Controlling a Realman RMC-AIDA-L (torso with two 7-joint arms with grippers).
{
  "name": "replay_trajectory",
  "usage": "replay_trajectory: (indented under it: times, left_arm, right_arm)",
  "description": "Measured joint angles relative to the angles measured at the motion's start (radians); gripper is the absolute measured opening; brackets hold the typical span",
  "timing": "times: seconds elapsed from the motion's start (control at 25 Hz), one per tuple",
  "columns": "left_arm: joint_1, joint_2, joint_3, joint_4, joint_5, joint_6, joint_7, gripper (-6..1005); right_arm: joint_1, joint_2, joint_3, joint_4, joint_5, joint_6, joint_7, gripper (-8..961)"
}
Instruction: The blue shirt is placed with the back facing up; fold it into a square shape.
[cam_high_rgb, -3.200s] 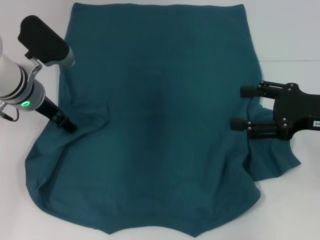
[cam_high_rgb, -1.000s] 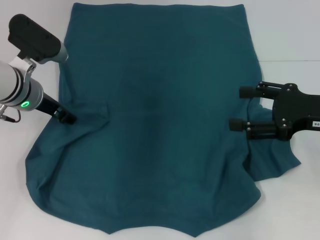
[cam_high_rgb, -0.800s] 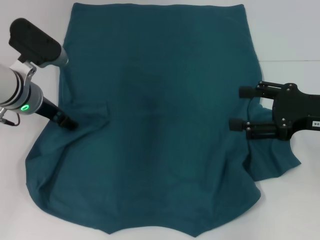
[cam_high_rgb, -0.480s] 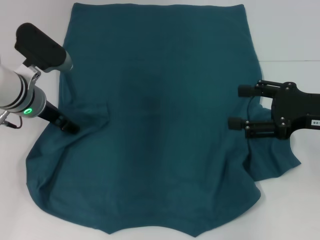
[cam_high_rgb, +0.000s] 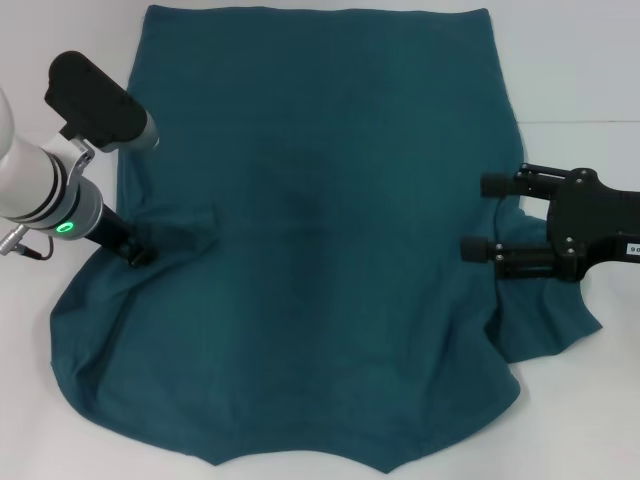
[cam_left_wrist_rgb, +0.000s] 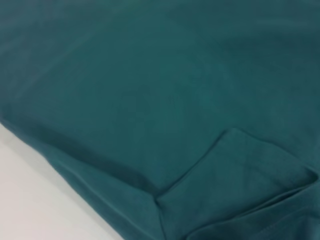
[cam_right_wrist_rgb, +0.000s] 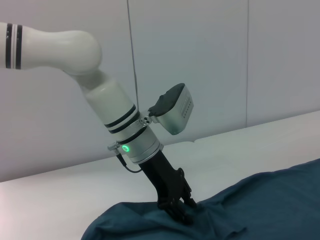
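Jaws spread wide on right gripper (cam_high_rgb: 478, 215), hovering at shirt's right edge; left gripper (cam_high_rgb: 140, 256) down on cloth near left sleeve, grip state hidden. Blue shirt (cam_high_rgb: 310, 230) flat across table (cam_high_rgb: 580, 60), plain side up, left sleeve folded in. Other folds left.

We see the blue shirt (cam_high_rgb: 320, 230) as soft matt cloth, the table (cam_high_rgb: 590, 70) smooth white, the right pincer (cam_high_rgb: 478, 215) matt black.
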Motion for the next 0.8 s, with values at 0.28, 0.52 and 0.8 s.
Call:
replay_trajectory:
  times: [0.28,0.52,0.8]
  left_arm:
    - [-0.001,-0.005,-0.004,0.001,0.0,0.001,0.014,340]
    - [0.001,-0.006,-0.008,0.013,0.0,0.004,0.014,160]
    - [0.013,-0.008,-0.011,0.037,-0.001,0.005,0.01,32]
  right_arm:
    - [-0.002,0.0,0.0,0.0,0.007,-0.003,-0.003,912]
    - [-0.004,0.0,0.001,0.006,0.008,-0.005,-0.004,912]
    - [-0.003,-0.002,0.003,0.009,0.008,-0.008,-0.004,911]
